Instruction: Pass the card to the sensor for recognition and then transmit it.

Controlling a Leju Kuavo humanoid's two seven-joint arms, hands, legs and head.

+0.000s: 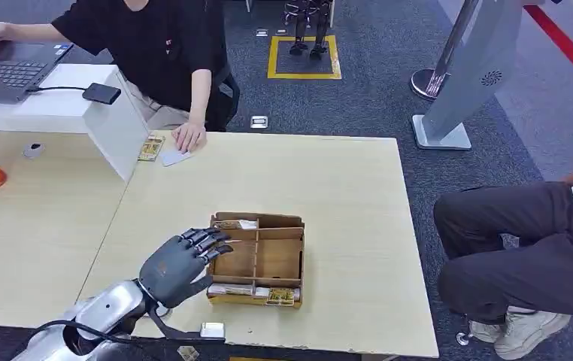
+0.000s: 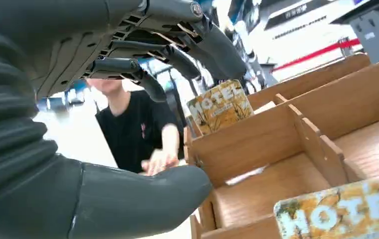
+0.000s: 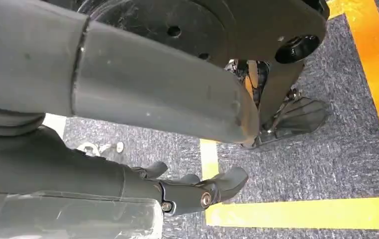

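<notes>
- The left hand (image 1: 180, 261) hovers over the left edge of the cardboard box (image 1: 257, 259), its fingers (image 1: 207, 239) spread apart and reaching over the box's left compartments; it holds nothing.
- In the left wrist view the same left hand (image 2: 128, 74) has its dark fingers fanned out above the box's wooden-looking dividers (image 2: 317, 144), with the thick thumb (image 2: 142, 199) below and clear air between them.
- The box sits on the pale wooden table (image 1: 344, 180), near the robot's edge of it, and is split by partitions into several compartments.
- A yellow hotel card (image 2: 220, 106) stands upright at the far wall of the box, just beyond the fingertips and apart from them.
- A second card (image 2: 344, 211) of the same print stands at the near wall of the box, close to the camera and beside the thumb; I cannot tell whether the thumb touches it.
- In the head view the cards show as a strip at the far left corner (image 1: 235, 224) and another along the near wall (image 1: 268, 294), both just beside the hand.
- The right hand (image 3: 197, 191) hangs over grey carpet with yellow tape (image 3: 302, 214), its fingers loosely curled and apart, holding nothing.
- A person in a black shirt (image 1: 163, 45) sits across the table, one hand (image 1: 189, 137) resting on a white card (image 1: 176, 157) beside a white stand (image 1: 114, 128).
</notes>
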